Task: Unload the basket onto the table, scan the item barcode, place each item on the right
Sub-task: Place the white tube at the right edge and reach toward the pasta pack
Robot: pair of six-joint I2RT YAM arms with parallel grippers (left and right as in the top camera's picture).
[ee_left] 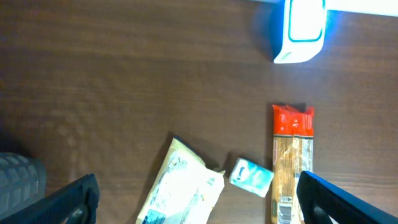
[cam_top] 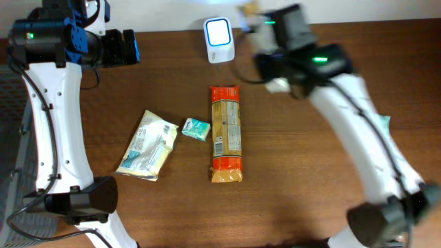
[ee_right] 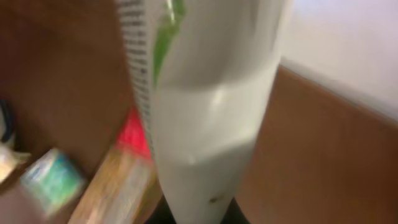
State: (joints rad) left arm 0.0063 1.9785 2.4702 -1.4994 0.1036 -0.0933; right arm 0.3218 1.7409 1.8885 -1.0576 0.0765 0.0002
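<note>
My right gripper is shut on a white packet with green print and a strip of small text, which fills the middle of the right wrist view. In the overhead view that arm is blurred at the back right, with its gripper just right of the white scanner and its lit blue window. The scanner also shows at the top of the left wrist view. My left gripper hangs open at the back left, holding nothing; its dark fingers frame the table below.
On the table lie an orange pasta pack, a small teal tissue pack and a pale yellow bag. The table's back edge runs just behind the scanner.
</note>
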